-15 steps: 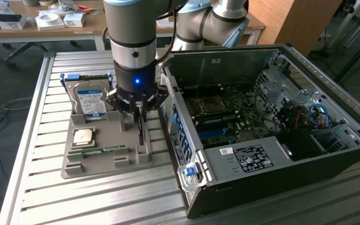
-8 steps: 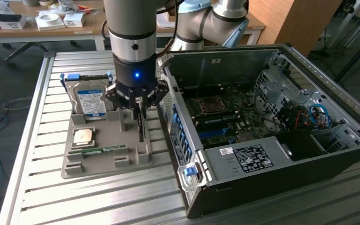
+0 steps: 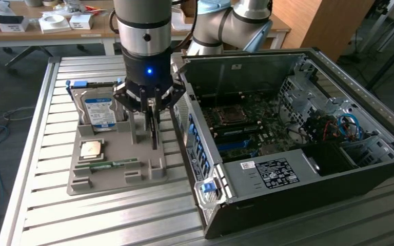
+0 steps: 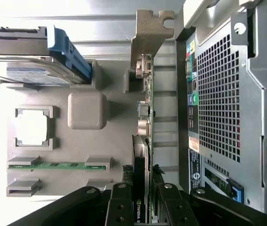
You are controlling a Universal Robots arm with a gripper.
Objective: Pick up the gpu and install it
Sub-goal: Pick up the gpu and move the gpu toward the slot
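The slatted table (image 3: 101,215) lies nearest in the exterior view and carries a grey holder tray (image 3: 118,148). The tray's second slot from the front holds a green memory stick (image 3: 108,165), with a processor chip (image 3: 91,149) behind it. Farther back, the gpu (image 3: 154,133) stands on edge at the tray's case side, its pale bracket (image 4: 148,33) at one end. The gripper (image 3: 149,111) stands over it, fingers (image 4: 121,207) clamped on both faces of the card. Behind them, the hard drive (image 3: 101,110) stands upright. The open computer case (image 3: 252,210) lies at the exterior view's right.
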